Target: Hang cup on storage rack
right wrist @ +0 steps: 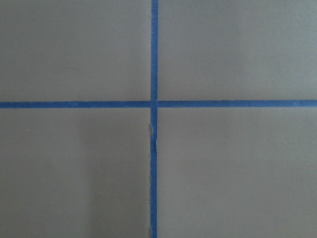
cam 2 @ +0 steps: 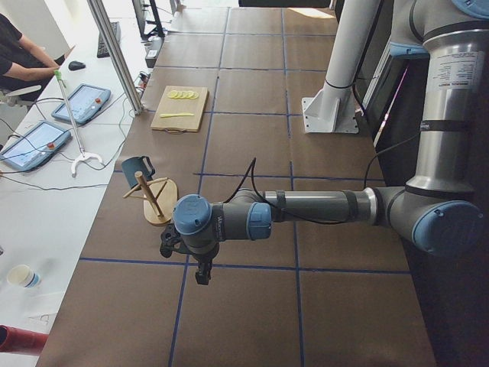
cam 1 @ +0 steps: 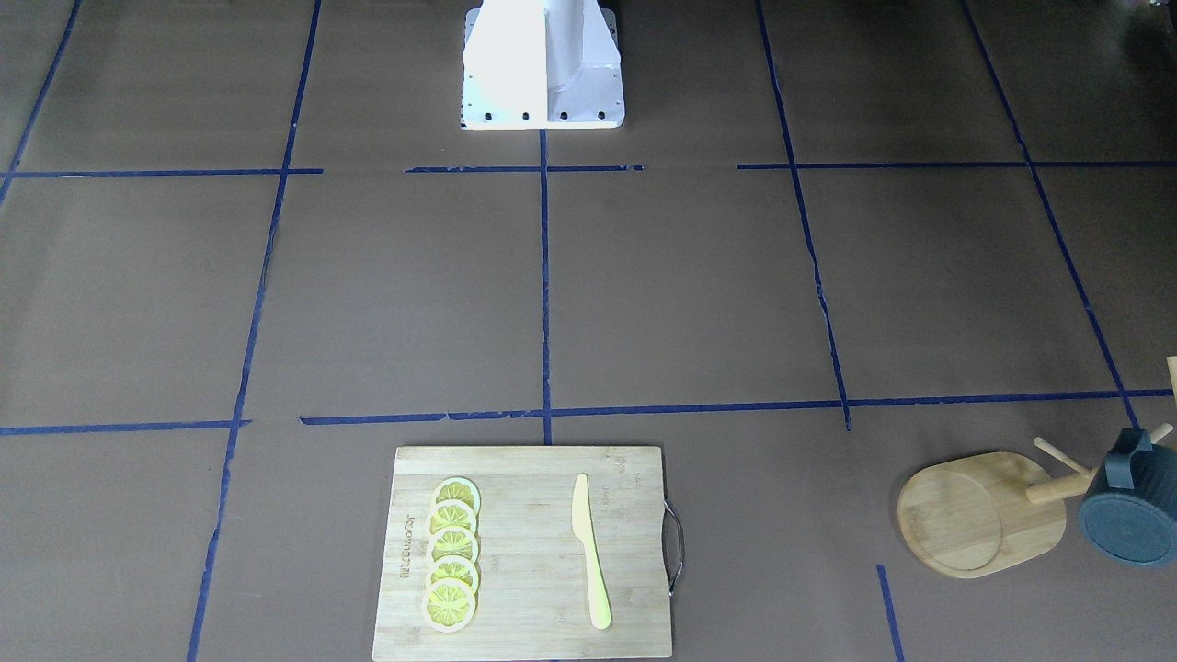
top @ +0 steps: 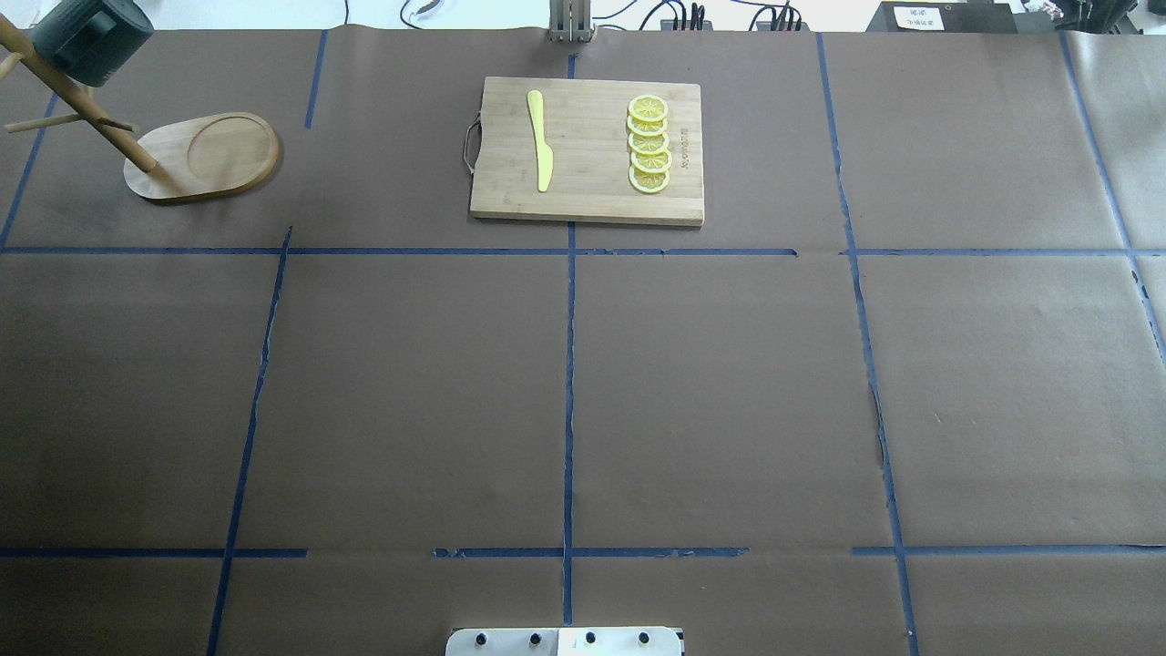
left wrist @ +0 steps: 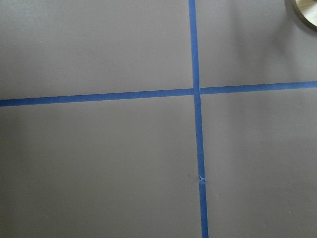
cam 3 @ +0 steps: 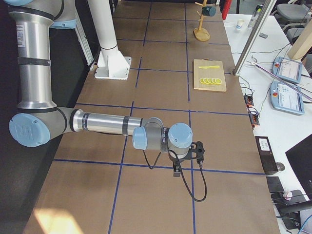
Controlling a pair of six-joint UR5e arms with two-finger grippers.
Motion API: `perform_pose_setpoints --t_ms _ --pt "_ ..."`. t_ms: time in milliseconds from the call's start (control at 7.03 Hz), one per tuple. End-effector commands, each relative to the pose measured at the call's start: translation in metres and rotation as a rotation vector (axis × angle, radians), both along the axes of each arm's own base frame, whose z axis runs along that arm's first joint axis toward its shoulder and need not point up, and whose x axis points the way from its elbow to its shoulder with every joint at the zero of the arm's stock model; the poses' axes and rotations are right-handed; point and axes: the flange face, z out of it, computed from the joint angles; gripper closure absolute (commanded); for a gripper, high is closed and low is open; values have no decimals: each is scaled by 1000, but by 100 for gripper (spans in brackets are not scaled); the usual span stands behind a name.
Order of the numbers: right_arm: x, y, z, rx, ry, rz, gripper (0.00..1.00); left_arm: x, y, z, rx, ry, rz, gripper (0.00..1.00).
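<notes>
Where the front-facing view looks down on the counter [cam 1: 644,294], the cup [cam 1: 1126,510] hangs on an upper peg of the storage rack [cam 1: 975,515], its bottom toward the camera; a cutting board [cam 1: 533,588] nearby carries lemon slices [cam 1: 452,552] and a yellow knife [cam 1: 588,552]. From overhead, the cup [top: 89,41] sits high on the rack [top: 205,155]. In the left side view, the left arm [cam 2: 306,206] stretches over the counter with the left jaws pointing down. I cannot tell whether they are apart or together. The rack [cam 2: 157,202] stands near them, on their side away from the robot, with the cup [cam 2: 137,166] hanging beyond. In the right side view, the right jaws hang under the right arm [cam 3: 107,124], their state likewise impossible to tell; cup [cam 3: 209,10] and rack [cam 3: 201,33] stand well apart from them. Both wrist views show counter crossed by blue tape [left wrist: 195,91] [right wrist: 153,104] below the jaws.
</notes>
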Motion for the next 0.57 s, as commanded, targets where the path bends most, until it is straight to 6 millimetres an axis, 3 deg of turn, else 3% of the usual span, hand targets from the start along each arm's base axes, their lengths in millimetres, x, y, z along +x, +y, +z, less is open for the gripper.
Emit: perform_pose_setpoints --t_ms 0,426 --pt "12 9 -21 -33 -3 15 0 0 0 -3 5 -2 0 0" --pt "18 22 -8 -52 -5 29 0 0 -1 -3 7 -4 0 0"
